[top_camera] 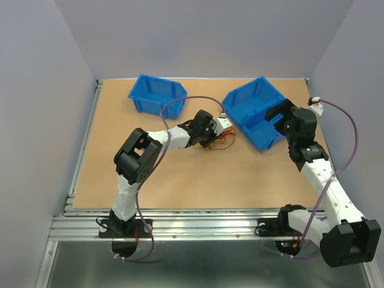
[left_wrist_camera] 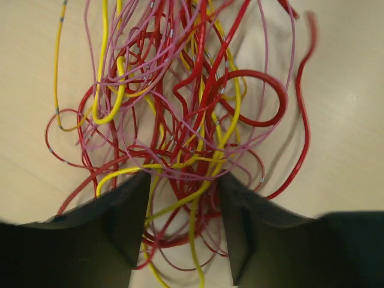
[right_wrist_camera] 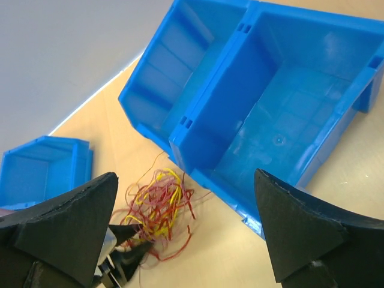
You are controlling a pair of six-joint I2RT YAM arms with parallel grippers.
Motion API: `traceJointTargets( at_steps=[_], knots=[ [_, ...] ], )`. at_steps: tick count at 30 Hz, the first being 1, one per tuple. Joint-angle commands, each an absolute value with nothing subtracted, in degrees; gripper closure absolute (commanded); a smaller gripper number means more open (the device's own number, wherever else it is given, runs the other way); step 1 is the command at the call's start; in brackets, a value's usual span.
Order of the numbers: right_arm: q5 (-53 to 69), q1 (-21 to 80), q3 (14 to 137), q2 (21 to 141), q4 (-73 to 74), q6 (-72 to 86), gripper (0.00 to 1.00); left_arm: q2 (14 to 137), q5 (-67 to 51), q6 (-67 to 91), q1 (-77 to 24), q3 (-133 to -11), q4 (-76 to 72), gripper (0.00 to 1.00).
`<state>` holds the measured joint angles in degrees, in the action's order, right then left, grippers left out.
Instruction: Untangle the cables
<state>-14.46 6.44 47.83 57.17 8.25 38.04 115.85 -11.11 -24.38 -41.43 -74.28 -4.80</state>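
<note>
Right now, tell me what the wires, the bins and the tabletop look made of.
Wires: thin flexible strands, probably in a glossy plastic coating; they curl and shine.
Bins: rigid moulded plastic, smooth, with a soft sheen and moulded slots.
Tabletop: matt, pale tan, wood-like board, perhaps fibreboard.

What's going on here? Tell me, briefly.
The left gripper is down on the cables, fingers open with wires running between them, nothing pinched yet. The right gripper hangs open at the big bin, holding nothing. The cables lie in one knotted heap on the table beside that bin.
</note>
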Motion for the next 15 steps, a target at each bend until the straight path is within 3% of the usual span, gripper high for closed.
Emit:
traceJointTargets(
  at_steps=[1,2,3,8,15],
  knots=[
    [-10.1,6.3,47.3,57.9,4.1,36.1,0.00,116.1,-8.0,-25.1,-41.3,-78.5,1.1,0.75],
    [-8.2,6.4,47.2,58.2,3.8,35.4,0.00,115.8,-7.7,-25.1,-41.3,-78.2,1.1,0.91],
    [-7.0,6.4,47.1,58.4,2.9,34.9,0.00,115.2,-7.6,-25.0,-41.2,-78.0,1.1,1.00],
    [8.8,7.2,45.2,60.5,-3.7,30.5,0.00,101.6,-8.0,-23.6,-40.5,-68.6,-6.5,1.00],
    [10.3,13.7,47.9,70.2,-5.8,29.2,0.02,78.2,-13.3,-19.8,-36.8,-53.7,-22.1,1.00]
  ],
)
